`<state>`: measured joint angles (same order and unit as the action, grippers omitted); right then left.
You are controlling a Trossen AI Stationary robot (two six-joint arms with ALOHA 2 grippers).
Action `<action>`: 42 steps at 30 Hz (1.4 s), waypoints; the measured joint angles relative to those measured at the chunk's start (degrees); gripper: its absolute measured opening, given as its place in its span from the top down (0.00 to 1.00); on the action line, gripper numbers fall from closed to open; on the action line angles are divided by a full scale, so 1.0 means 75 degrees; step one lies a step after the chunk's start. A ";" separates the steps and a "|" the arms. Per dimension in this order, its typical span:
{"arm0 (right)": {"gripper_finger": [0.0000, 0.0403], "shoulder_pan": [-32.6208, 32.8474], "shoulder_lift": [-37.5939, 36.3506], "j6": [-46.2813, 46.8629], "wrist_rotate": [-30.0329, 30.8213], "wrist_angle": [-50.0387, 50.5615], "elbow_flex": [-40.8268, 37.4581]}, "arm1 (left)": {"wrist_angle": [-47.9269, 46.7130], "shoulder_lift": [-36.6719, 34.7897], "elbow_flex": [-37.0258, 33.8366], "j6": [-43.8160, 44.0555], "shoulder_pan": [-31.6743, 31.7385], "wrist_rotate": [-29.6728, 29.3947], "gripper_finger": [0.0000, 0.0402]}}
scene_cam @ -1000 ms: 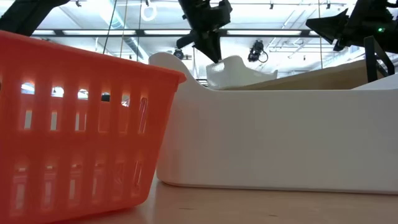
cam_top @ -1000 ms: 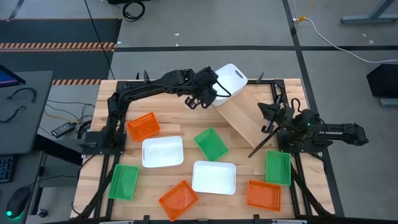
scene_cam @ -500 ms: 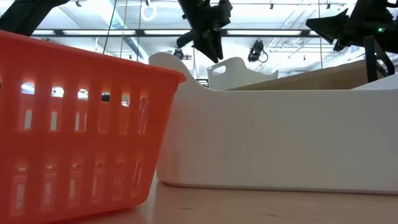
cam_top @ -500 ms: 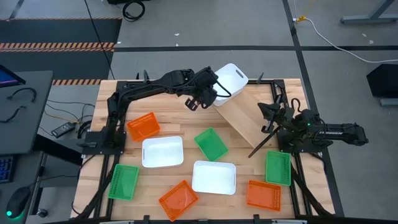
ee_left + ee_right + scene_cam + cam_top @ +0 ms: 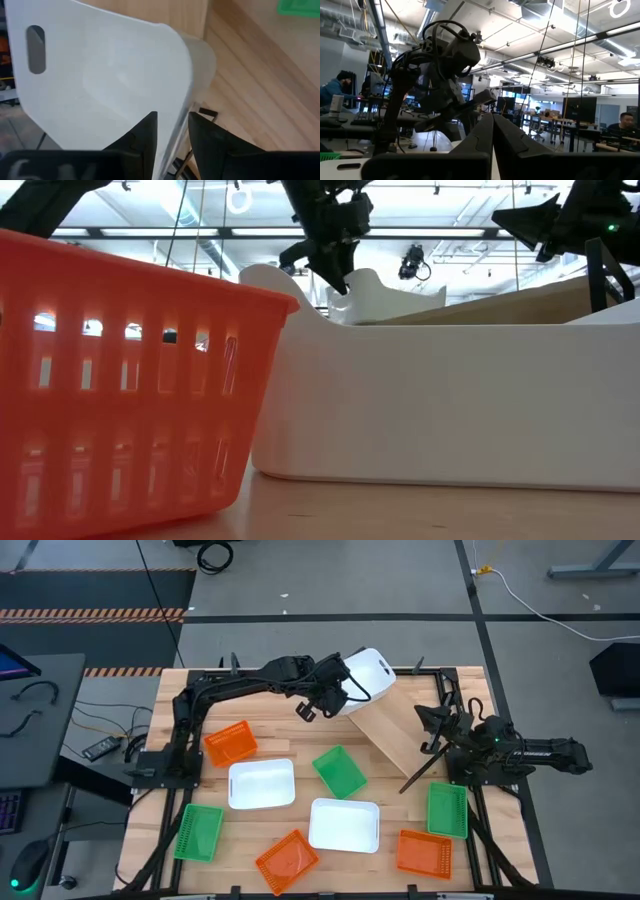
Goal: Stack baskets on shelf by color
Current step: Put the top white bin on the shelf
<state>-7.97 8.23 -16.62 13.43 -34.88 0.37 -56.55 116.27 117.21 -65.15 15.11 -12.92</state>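
Observation:
My left gripper (image 5: 338,692) is part open around the wall of a white basket (image 5: 366,672) over the far end of the slanted plywood shelf (image 5: 400,735). The basket also shows in the low view (image 5: 385,288), with the gripper (image 5: 336,268) above it. My right gripper (image 5: 430,732) is shut and empty, and waits by the shelf's right side. On the table lie two more white baskets (image 5: 262,783) (image 5: 344,825), three green ones (image 5: 340,772) (image 5: 199,832) (image 5: 447,810) and three orange ones (image 5: 230,743) (image 5: 287,860) (image 5: 423,853). My left gripper loosely straddles the white basket's side wall at its rim (image 5: 175,117), one finger (image 5: 145,135) inside the basket and one (image 5: 206,136) outside. The fingers come from the table's left, slanting down. The basket is tilted; I cannot tell whether it touches the shelf.
The shelf's black frame (image 5: 418,778) sticks out toward the near left. In the low view an orange basket (image 5: 120,380) and a white basket (image 5: 450,400) stand close in front and hide most of the table. People sit in the room beyond (image 5: 332,92).
My left gripper has come down a little with the white basket. The basket went level for a moment, then tipped again, and stays over the shelf's far end.

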 joint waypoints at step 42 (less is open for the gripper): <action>0.96 0.0000 0.0000 -0.0008 0.0000 -0.0022 0.0000 | 0.0022 0.0006 0.0003 0.0400 0.0003 -0.0051 0.94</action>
<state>-7.97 8.23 -16.68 13.43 -35.05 0.37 -56.38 116.31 117.23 -62.15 15.14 -13.30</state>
